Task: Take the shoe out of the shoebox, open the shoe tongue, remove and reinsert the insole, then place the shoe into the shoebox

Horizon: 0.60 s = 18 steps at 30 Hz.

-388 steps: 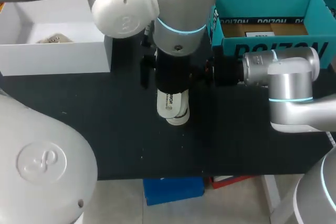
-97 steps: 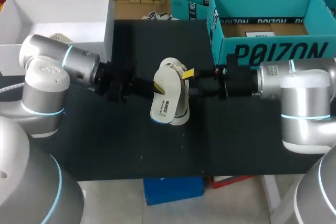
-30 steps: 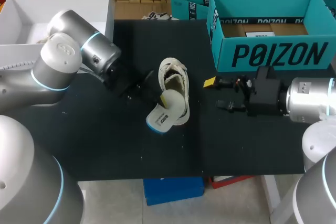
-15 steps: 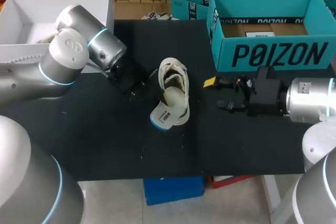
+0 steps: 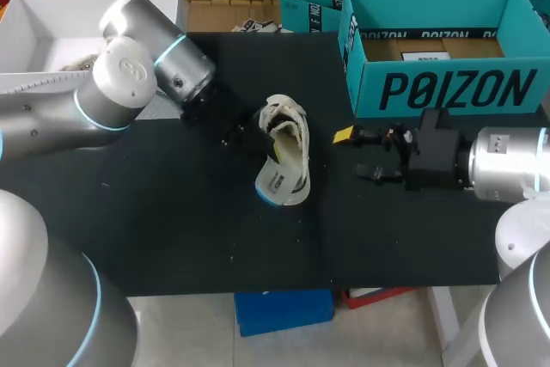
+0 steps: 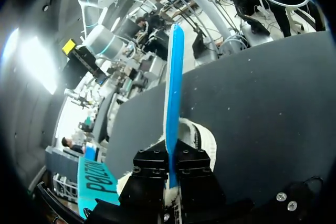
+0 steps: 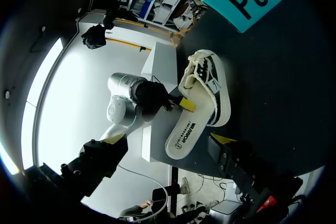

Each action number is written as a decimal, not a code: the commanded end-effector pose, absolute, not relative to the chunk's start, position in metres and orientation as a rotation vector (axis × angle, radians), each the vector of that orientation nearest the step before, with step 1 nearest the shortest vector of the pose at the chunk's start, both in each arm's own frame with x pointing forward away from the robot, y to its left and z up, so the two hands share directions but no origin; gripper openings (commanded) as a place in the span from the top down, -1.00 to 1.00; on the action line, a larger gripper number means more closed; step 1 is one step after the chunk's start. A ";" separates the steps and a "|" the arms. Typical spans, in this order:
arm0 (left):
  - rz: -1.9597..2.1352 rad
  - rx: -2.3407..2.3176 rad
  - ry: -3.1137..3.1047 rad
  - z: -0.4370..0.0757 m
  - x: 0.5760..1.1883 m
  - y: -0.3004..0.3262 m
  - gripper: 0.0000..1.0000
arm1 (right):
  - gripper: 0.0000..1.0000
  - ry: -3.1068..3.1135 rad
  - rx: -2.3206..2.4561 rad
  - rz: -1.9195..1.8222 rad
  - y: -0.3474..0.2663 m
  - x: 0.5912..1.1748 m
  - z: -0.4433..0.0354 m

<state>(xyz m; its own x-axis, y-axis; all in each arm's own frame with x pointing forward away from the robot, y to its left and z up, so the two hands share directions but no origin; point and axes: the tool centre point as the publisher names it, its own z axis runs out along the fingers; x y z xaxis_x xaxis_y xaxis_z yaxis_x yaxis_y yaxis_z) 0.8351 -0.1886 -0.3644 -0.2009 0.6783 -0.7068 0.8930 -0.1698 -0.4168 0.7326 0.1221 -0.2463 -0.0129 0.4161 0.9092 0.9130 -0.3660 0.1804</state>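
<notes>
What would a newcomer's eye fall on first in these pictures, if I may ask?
The pale insole sticking half out of the white shoe at mid-table, pinched by the left gripper. The teal shoebox stands at the table's far right, the right gripper open and empty before it.

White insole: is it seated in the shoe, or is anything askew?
Askew. The blue-edged white insole is only partly inside the cream low-top shoe. Its heel end juts out past the shoe's heel, tilted, and it is clamped in the left gripper.
</notes>
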 end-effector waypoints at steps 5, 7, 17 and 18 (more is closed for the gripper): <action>-1.270 1.816 1.880 -0.368 0.841 -0.190 0.84 | -1.00 -1.378 -1.792 -1.365 0.122 0.733 -0.246; -1.275 1.819 1.889 -0.370 0.841 -0.190 0.10 | -1.00 -1.378 -1.792 -1.365 0.122 0.733 -0.246; -1.320 1.819 1.818 -0.348 0.826 -0.191 -1.00 | -1.00 -1.378 -1.792 -1.365 0.122 0.733 -0.246; -1.318 1.830 1.806 -0.346 0.823 -0.190 -1.00 | -1.00 -1.378 -1.792 -1.365 0.122 0.733 -0.246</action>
